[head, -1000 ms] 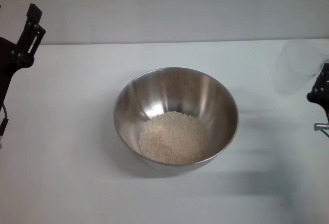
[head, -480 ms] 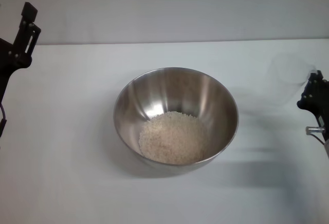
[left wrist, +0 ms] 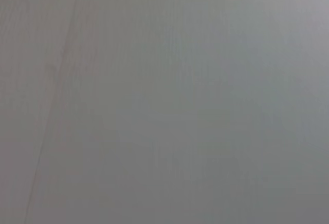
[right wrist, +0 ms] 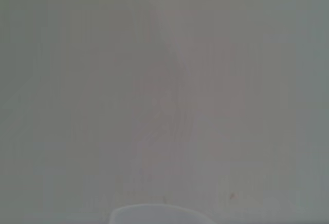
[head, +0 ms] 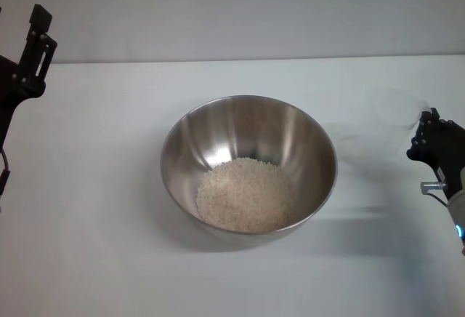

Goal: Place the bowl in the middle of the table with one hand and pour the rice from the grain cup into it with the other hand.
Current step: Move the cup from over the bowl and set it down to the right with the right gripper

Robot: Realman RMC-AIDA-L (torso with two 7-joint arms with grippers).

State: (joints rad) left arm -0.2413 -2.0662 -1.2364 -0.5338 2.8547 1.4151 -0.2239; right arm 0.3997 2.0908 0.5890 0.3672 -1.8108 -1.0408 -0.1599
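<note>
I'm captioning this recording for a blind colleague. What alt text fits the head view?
A stainless-steel bowl sits mid-table on the white table with a heap of rice inside. The left pincer is raised at the left edge; the right pincer is at the right edge beside a faint clear grain cup.

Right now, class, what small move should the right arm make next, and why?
Probably set the grain cup down on the table at the right. The rice sits heaped in the bowl, mid-table, so pouring looks done. The right pincer hangs by the faint clear cup; the left pincer is parked far left.
</note>
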